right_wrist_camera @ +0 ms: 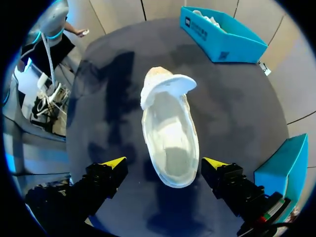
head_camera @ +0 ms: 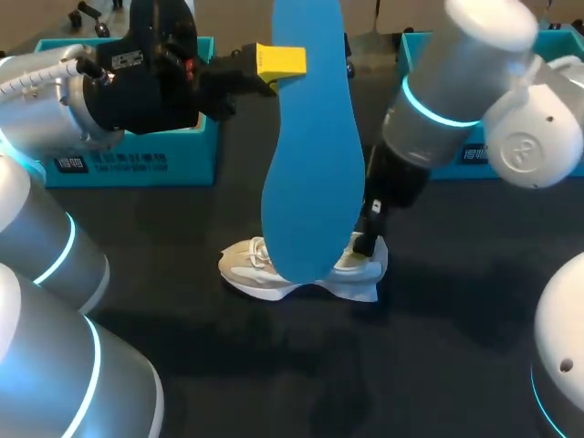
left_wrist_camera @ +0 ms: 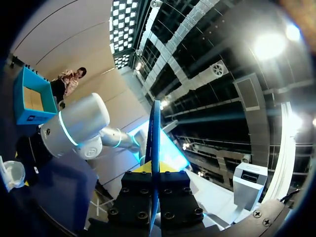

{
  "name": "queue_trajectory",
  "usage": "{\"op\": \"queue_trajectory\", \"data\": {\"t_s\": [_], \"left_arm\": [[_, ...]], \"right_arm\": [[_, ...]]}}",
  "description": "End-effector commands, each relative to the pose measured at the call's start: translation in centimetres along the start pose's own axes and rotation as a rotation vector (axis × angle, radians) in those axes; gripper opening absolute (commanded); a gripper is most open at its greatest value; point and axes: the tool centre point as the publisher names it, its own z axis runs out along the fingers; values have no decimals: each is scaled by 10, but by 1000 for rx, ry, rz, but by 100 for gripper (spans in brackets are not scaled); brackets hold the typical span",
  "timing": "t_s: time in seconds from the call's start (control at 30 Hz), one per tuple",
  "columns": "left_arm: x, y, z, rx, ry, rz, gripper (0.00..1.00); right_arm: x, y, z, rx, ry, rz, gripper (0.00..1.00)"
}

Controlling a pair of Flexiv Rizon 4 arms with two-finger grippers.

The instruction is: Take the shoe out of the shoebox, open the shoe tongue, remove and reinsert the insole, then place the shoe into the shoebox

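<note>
Pinching the blue insole in the left gripper, fingers pressed together on one long edge near its upper end, high above the counter. Letting the insole hang flat-faced and upright below that gripper, its lower tip coming down in front of the shoe in the head view. Showing in the left wrist view only as a thin blue edge rising straight out from between the gripper's black fingers.

Resting the white shoe upright on the counter, under and ahead of the right gripper. Keeping the right gripper spread wide, one yellow tip on each side of the heel end, neither finger touching the shoe as far as the wrist view tells. Lying open to that gripper, pale inner bed exposed, with the tongue folded forward over the toe at the far end from the fingers.

Sitting well behind and below the left gripper, at the counter's far edge, one blue shoebox. Standing behind the right arm, well apart from the shoe, a second shoebox.
</note>
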Motion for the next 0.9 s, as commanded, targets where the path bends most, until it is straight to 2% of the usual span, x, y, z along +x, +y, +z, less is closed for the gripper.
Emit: {"op": "queue_trajectory", "data": {"t_s": [0.03, 0.9], "left_arm": [[5, 3, 7, 14, -3, 0, 0], [5, 3, 7, 14, -3, 0, 0]], "right_arm": [[3, 8, 3, 135, -7, -4, 100], [-1, 4, 7, 131, -32, -1, 100]]}}
